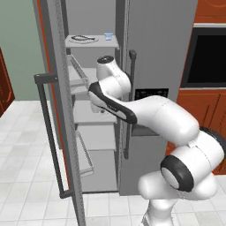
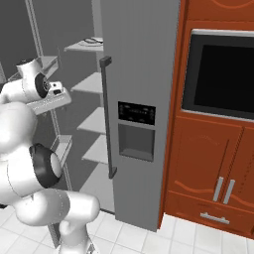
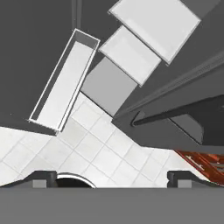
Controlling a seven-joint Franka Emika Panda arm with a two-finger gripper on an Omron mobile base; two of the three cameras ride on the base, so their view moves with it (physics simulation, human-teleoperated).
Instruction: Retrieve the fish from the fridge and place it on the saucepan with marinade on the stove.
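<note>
The fridge (image 1: 154,44) (image 2: 139,49) stands with its left door (image 1: 62,110) swung open, pale shelves bare to view. The fish (image 1: 84,39) (image 2: 92,41) lies dark and slender on the top shelf. My arm is in front of the open compartment, its hand well below that shelf, at the level of the middle shelves. In the hand view my gripper (image 3: 112,177) points down past the shelves (image 3: 155,26) and a door bin (image 3: 65,83) toward the tiled floor. Its fingertips (image 3: 43,177) stand wide apart, open, with nothing between them. The saucepan and the stove are out of view.
A small clear-blue cup (image 1: 108,36) sits on the top shelf right of the fish. The open door's long dark handle (image 1: 48,132) juts out at the left. A black wall oven (image 2: 223,74) set in red-brown cabinets (image 2: 208,168) flanks the fridge on the right.
</note>
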